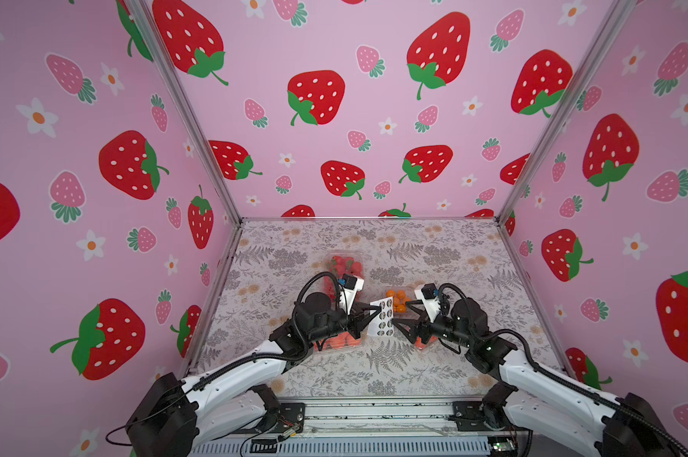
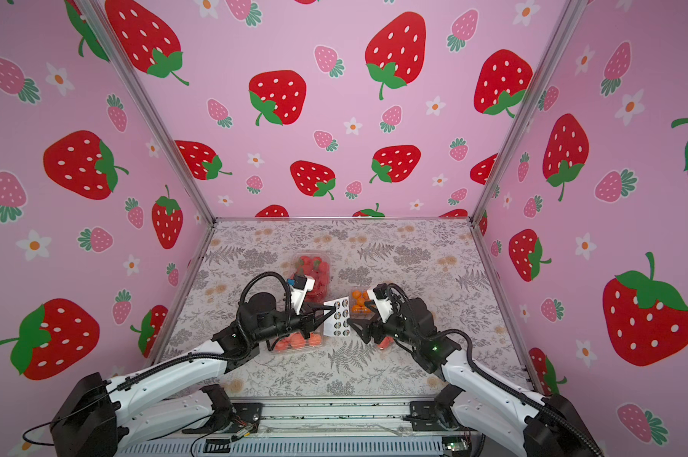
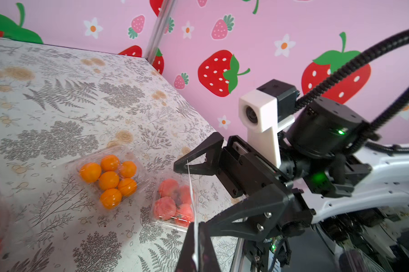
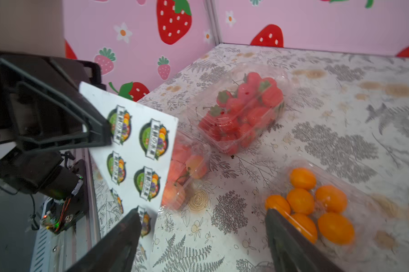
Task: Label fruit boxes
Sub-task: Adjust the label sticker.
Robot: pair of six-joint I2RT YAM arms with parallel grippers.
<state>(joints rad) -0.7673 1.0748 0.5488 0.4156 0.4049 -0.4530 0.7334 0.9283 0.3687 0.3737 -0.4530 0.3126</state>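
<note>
My left gripper (image 4: 106, 135) is clamped on the sticker sheet (image 4: 134, 153), my right gripper (image 4: 202, 213) spread wide beside it. Peeling stage, I reckon: next I'd pinch one sticker (image 4: 154, 139) by its edge.

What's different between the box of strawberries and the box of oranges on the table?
The strawberry box is the larger, longer one; the orange box is clearly smaller. The strawberry box is heaped with many red berries with green tops; the orange box holds six round orange fruits. Both are clear plastic clamshells lying flat on the table, and neither shows a sticker.
</note>
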